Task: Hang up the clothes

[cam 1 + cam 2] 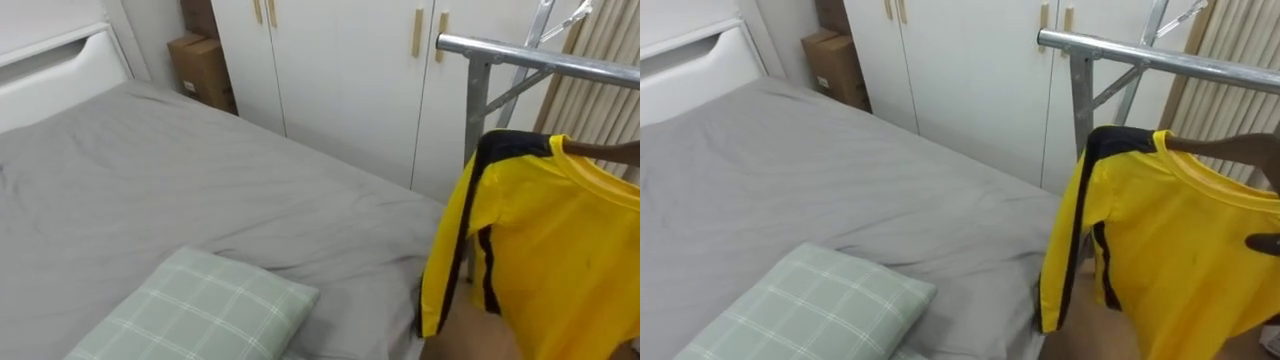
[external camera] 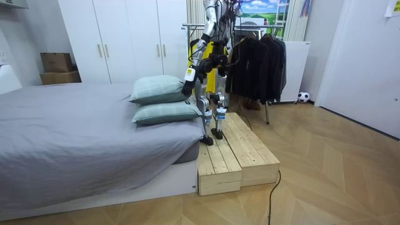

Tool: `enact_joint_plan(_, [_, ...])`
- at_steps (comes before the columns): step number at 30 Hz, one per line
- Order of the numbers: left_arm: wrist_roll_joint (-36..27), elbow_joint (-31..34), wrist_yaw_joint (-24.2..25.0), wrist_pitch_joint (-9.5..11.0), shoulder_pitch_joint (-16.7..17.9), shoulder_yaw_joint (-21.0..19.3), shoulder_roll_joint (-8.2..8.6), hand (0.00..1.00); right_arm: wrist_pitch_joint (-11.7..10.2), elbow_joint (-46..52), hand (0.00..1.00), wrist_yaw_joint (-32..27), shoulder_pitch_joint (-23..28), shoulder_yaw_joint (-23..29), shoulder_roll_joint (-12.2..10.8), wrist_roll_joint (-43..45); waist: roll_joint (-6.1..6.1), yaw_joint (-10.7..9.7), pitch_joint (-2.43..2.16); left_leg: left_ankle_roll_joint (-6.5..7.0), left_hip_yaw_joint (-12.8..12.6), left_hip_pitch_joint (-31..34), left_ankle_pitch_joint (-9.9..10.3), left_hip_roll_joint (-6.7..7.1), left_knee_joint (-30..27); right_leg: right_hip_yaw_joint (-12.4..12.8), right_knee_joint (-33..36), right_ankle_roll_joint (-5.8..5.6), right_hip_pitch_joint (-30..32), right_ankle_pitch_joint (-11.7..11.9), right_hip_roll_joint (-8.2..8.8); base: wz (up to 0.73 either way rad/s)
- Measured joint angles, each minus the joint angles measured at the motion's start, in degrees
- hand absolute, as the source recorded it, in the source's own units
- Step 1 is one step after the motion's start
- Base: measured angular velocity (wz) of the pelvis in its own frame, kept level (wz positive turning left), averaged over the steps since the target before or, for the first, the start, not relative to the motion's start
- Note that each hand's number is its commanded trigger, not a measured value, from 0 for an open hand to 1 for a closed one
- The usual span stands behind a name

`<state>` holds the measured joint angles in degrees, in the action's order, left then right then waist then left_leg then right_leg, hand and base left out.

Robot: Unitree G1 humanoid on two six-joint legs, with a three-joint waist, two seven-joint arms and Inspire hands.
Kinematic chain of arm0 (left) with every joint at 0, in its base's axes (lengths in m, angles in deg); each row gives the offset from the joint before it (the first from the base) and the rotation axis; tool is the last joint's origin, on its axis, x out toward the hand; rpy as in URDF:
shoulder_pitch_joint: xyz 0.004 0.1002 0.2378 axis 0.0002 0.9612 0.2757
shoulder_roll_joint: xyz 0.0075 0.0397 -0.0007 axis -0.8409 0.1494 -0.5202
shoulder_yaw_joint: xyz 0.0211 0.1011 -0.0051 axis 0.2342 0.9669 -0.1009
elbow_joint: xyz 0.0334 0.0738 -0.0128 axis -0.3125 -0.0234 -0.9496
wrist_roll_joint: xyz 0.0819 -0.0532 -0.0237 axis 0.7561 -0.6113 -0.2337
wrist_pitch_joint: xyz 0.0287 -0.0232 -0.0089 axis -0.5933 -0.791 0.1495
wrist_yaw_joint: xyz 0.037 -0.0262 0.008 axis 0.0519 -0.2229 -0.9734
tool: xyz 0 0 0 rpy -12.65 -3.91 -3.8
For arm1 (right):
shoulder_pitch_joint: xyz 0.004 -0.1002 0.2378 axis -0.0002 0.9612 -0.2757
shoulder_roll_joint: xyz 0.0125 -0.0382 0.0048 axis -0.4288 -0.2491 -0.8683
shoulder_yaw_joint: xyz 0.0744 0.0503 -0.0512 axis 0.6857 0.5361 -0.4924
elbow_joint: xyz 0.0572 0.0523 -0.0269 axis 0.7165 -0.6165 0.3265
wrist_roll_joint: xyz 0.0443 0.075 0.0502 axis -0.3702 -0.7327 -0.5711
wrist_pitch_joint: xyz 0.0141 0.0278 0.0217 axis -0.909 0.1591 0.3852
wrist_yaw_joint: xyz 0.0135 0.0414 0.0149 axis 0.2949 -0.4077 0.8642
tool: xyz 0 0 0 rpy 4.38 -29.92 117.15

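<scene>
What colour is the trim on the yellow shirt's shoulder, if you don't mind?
The trim is black; the left eye view shows it best.

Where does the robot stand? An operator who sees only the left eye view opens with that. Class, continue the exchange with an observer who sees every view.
Observer: On a wooden platform beside the bed.
Operator: I see the yellow shirt below the rail. Is anything hung already?
Observer: Yes, dark clothes hang just to the room view's right of the robot.
Operator: And its left hand?
Observer: The left hand hangs low, next to two stacked pillows.
</scene>
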<state>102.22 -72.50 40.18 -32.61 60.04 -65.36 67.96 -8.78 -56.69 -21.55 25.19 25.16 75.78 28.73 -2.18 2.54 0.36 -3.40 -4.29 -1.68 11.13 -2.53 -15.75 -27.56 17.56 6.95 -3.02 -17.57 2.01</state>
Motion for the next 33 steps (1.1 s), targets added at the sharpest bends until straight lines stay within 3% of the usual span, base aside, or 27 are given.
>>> enact_joint_plan(11, [0.1, 2.4, 1.1, 0.0, 1.2, 1.2, -0.68, 0.0, 0.0, 0.0, 0.0, 2.4, 2.3, 0.0, -1.4, 0.0, -0.18, -0.6, -0.15, -0.01, -0.1, 1.0, 0.0, -0.23, -2.0, -0.9, 0.2, 0.34, -0.1, 0.2, 0.01, 0.03])
enact_joint_plan(18, [-0.1, 2.3, 1.2, 0.2, 0.7, 1.1, -1.03, 0.0, -0.1, 0.0, 0.0, 3.0, 2.4, 0.3, -1.4, 0.2, -0.17, 0.3, -0.16, -0.33, -0.6, 0.3, -0.2, -0.53, -1.6, -0.1, 0.4, 0.75, -0.1, 0.4, -0.19, -0.06])
enact_joint_plan(27, [-0.4, 2.3, 1.0, 0.8, 0.6, 0.9, -1.08, 0.0, -0.7, 2.5, 0.0, -0.9, 2.4, 0.4, -1.4, 9.3, -0.22, 2.0, -0.14, -0.4, -0.9, 0.2, -0.3, -0.78, -2.0, 0.9, 0.4, 1.09, 0.2, 0.6, -0.53, -0.06])
enact_joint_plan(33, [0.0, 2.2, 1.0, 0.8, 0.5, 0.9, -1.22, 0.0, -2.2, 4.5, 0.0, -3.7, 2.7, 0.4, -1.4, 13.5, -0.2, 1.4, -0.19, -0.61, -1.9, 0.2, -0.4, -0.92, -2.0, 1.0, 0.2, 1.2, 0.1, 0.7, -0.53, -0.01])
